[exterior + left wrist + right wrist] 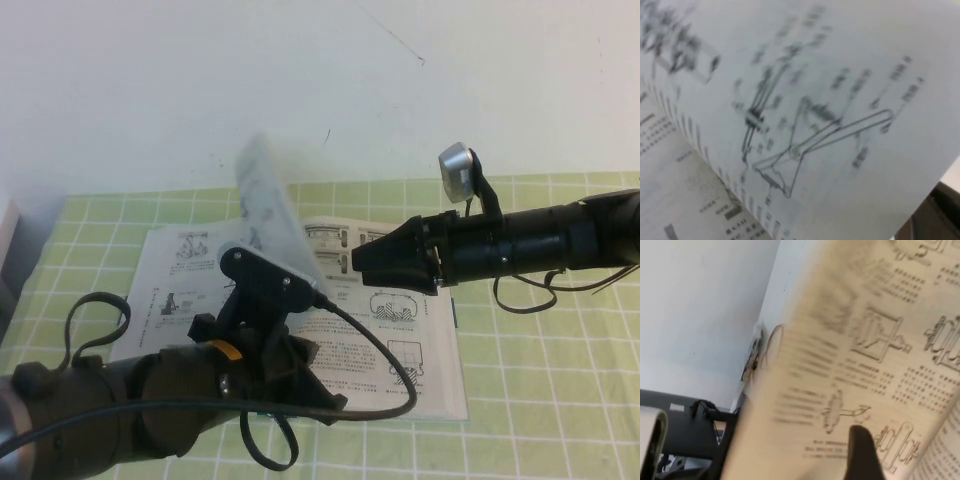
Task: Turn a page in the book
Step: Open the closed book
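Note:
The book (pixel 420 350) lies open on the green checked cloth. One page (pixel 268 205) stands upright near the spine, blurred. My left gripper is hidden under its wrist camera mount (pixel 265 282) at the foot of the page. The left wrist view is filled by the page (pixel 805 115), with the lying book (pixel 670 170) beside it and a dark corner of the gripper (pixel 940 215). My right gripper (pixel 360 262) hovers shut over the right-hand leaf, just right of the standing page. In the right wrist view its dark tip (pixel 862 452) stands in front of the page (pixel 865 355).
The green checked tablecloth (pixel 540 400) covers the table up to a white wall behind. A grey object (pixel 8 250) stands at the far left edge. The left arm's black cable (pixel 385 360) loops over the book's right leaf.

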